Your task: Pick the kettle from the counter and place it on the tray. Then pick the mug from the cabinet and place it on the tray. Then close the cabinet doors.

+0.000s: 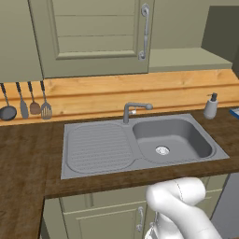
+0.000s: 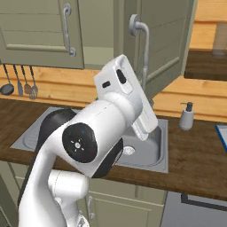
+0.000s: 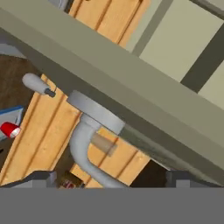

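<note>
My gripper (image 3: 109,180) is open, its two dark fingertips (image 3: 40,178) just short of the curved grey bar handle (image 3: 82,146) of the right cabinet door (image 3: 131,94), with nothing between them. In the right base view my hand (image 2: 128,95) is raised at that handle (image 2: 142,48), and this door (image 2: 166,44) stands swung out from the cabinet. The left door (image 1: 93,37) lies flat across the front. The cabinet's pale shelf (image 1: 186,58) is bare. A red mug (image 3: 9,130) lies on the blue-rimmed tray (image 3: 13,114), whose corner (image 1: 235,112) is at the counter's (image 1: 28,154) right end.
A grey steel sink (image 1: 140,144) with a faucet (image 1: 133,109) is set in the dark wood counter below my arm. A soap dispenser (image 1: 211,106) stands right of the sink. Utensils (image 1: 28,102) hang on the wall at the left. Lower cabinets (image 1: 102,214) run beneath.
</note>
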Controlling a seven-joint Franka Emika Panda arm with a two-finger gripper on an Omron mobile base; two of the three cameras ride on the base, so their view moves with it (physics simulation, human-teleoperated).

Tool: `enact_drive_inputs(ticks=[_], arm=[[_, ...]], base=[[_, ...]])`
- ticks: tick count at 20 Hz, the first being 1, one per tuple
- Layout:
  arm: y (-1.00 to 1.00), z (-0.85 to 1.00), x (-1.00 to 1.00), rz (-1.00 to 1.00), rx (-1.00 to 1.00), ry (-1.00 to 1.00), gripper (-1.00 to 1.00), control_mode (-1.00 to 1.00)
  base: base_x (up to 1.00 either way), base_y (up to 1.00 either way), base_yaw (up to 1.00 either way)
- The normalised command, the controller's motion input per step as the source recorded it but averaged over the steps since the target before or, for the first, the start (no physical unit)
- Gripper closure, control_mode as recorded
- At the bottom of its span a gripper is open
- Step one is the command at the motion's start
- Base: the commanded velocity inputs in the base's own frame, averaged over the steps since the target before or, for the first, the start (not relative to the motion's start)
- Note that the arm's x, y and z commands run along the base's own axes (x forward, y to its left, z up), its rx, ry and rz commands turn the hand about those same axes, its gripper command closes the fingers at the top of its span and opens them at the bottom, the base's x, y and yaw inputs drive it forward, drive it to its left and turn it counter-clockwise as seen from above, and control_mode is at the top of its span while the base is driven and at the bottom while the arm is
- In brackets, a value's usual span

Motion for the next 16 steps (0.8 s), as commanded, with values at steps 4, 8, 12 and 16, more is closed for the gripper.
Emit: enact_drive_inputs(ticks=[4,8,12,16], arm=[[0.72,-0.07,0.75,0.17,0.00,0.00,-1.00,-1.00],[0.62,-0.08,0.79,0.15,0.00,0.00,-1.00,-1.00],[0.57,-0.16,0.84,0.14,0.01,0.00,-1.00,-1.00],[0.52,-0.25,0.96,0.10,0.00,0.00,-1.00,-1.00]], base=[[0.00,0.00,0.00],[0.00,0.00,0.00],[0.00,0.00,0.00],[0.00,0.00,0.00]])
